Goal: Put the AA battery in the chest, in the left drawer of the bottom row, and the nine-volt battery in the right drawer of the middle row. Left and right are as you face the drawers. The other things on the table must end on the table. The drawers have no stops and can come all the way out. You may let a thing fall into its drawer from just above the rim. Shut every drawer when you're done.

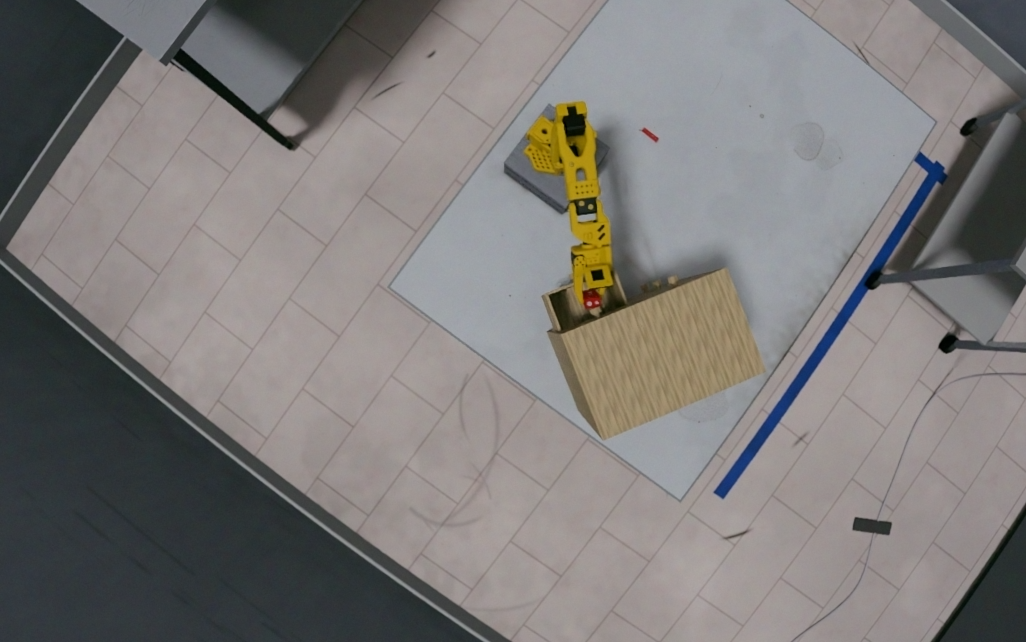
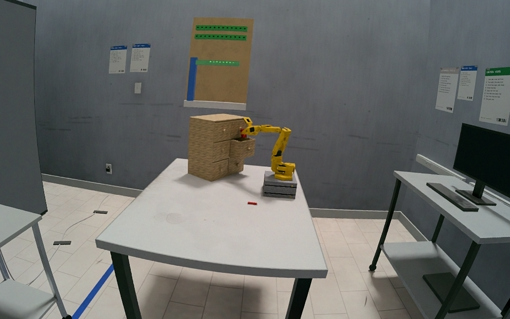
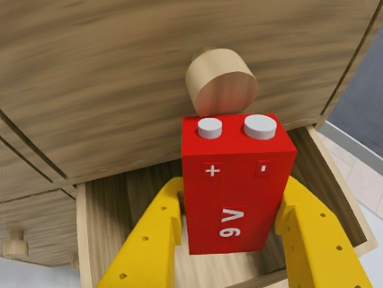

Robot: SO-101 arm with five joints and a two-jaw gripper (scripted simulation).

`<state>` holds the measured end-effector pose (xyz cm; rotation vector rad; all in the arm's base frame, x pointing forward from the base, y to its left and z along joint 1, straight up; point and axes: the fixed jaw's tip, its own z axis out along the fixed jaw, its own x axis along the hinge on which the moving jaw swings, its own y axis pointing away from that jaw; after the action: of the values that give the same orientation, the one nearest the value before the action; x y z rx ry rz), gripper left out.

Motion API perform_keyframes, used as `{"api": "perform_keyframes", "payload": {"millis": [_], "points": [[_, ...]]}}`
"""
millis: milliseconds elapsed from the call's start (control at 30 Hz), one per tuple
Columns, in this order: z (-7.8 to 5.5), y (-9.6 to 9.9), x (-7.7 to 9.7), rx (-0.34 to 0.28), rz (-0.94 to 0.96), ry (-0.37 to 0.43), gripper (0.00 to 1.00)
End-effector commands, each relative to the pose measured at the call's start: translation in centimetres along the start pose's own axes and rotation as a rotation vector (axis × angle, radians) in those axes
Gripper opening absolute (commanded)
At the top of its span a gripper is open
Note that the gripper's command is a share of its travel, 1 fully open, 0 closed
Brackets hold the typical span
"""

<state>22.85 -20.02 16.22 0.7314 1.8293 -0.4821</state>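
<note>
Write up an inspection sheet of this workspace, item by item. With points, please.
Surface: pale table [image 1: 726, 189] [image 2: 210, 233], faint round stains
Job's things: nine-volt battery [image 1: 591, 300] [image 2: 243, 133] [image 3: 236, 193] held over the open right middle drawer [image 1: 556, 310] [image 2: 242, 147] [image 3: 82, 234]; small red cylinder [image 1: 649, 134] [image 2: 252, 203], perhaps the AA battery, lying on the table
Clutter: nothing seen
Pincer [image 1: 591, 295] [image 2: 244, 131] [image 3: 231, 211]: shut on the nine-volt
Cables: thin cable [image 1: 896, 446] [image 2: 77, 224] across the floor
Surroundings: monitor [image 2: 485, 159], wheeled carts [image 1: 972, 267] [image 2: 436, 236]

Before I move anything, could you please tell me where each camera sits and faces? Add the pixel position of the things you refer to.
Top: overhead, facing down at table and chest [image 1: 658, 352] [image 2: 201, 146]; whole arm.
Exterior: beyond a table end, facing the chest and wall; whole arm.
Wrist: on the gripper [image 1: 590, 299] [image 2: 243, 132] [image 3: 234, 216], facing the open drawer; both fingers.
Top and exterior share arm and chest.
</note>
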Motion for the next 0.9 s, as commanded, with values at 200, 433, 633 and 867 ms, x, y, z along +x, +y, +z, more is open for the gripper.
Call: {"api": "perform_keyframes", "payload": {"millis": [200,433,633,867], "points": [[0.11,-0.3,-0.71,0.009,-0.007,-0.017,0.0],[0.13,-0.33,-0.76,0.01,-0.007,-0.017,0.0],[0.13,-0.33,-0.76,0.01,-0.007,-0.017,0.0],[0.12,-0.35,-0.82,0.011,-0.006,-0.017,0.0]]}}
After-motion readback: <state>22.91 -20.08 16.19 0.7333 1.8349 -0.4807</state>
